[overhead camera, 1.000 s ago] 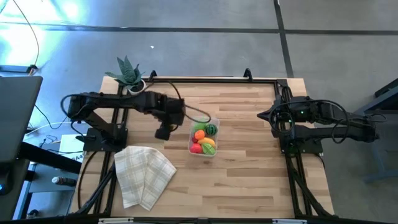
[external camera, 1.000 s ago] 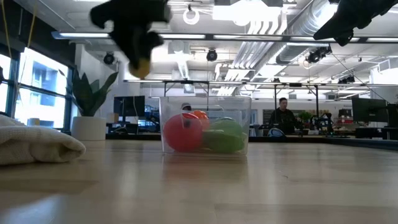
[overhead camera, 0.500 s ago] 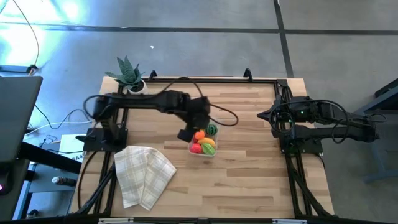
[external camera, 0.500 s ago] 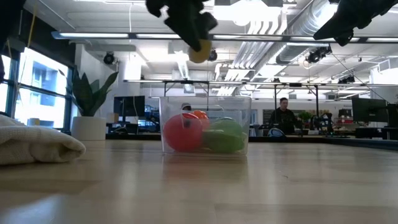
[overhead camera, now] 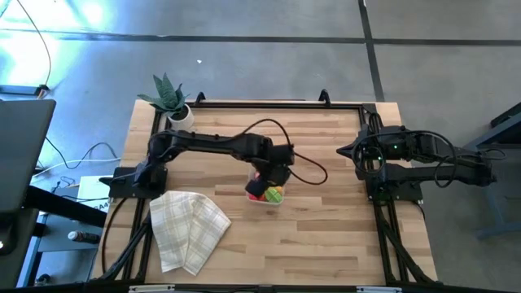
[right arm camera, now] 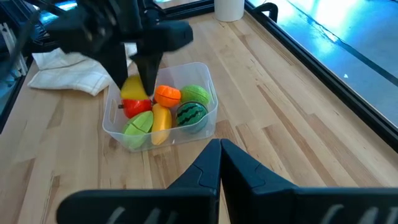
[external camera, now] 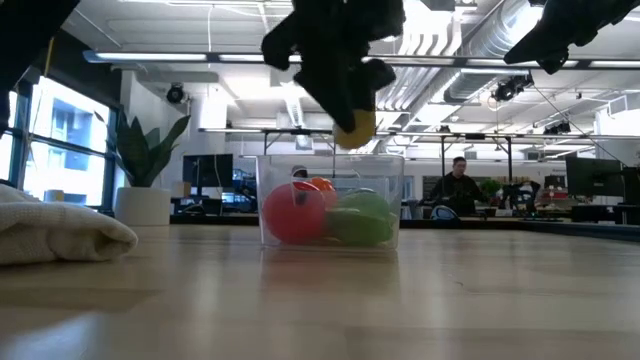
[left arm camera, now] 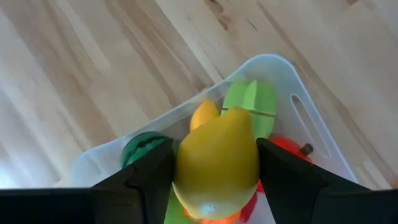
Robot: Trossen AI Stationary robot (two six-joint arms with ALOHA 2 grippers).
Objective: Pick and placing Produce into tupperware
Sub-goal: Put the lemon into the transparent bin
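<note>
So the table [overhead camera: 326, 228] is light wood planks with visible grain, framed by black rails. Near its middle sits the tupperware [overhead camera: 254, 198], a clear plastic tub with rounded corners and a slot-shaped cutout in the rim (you can see that slot best from the left wrist camera).

Inside the tub, going by the right wrist view: a red piece [right arm camera: 134, 107], an orange round one [right arm camera: 166, 95], a long yellow one [right arm camera: 161, 124], a flat-cut light green piece [right arm camera: 139, 124], a rounder light green one [right arm camera: 196, 94] and a dark striped green ball like a mini watermelon [right arm camera: 190, 114]. All smooth, glossy toy plastic.

The left gripper [external camera: 352, 112] hangs right over the tub, its fingers [left arm camera: 146, 177] clamped on either side of a fat, smooth yellow lemon-shaped fruit [left arm camera: 216, 160]. In the low view the yellow fruit sits just above the tub's rim, not in it yet.

The right gripper [right arm camera: 220, 149] is parked out at about 3 o'clock on the table's edge, well away from the tub, with its fingers pressed together and nothing between them.

Other stuff: a folded checked cloth [overhead camera: 188, 228] with a soft woven look at about 7 o'clock from the tub, and a spiky green plant in a white pot [overhead camera: 170, 100] at around 10 o'clock, at the far corner.
</note>
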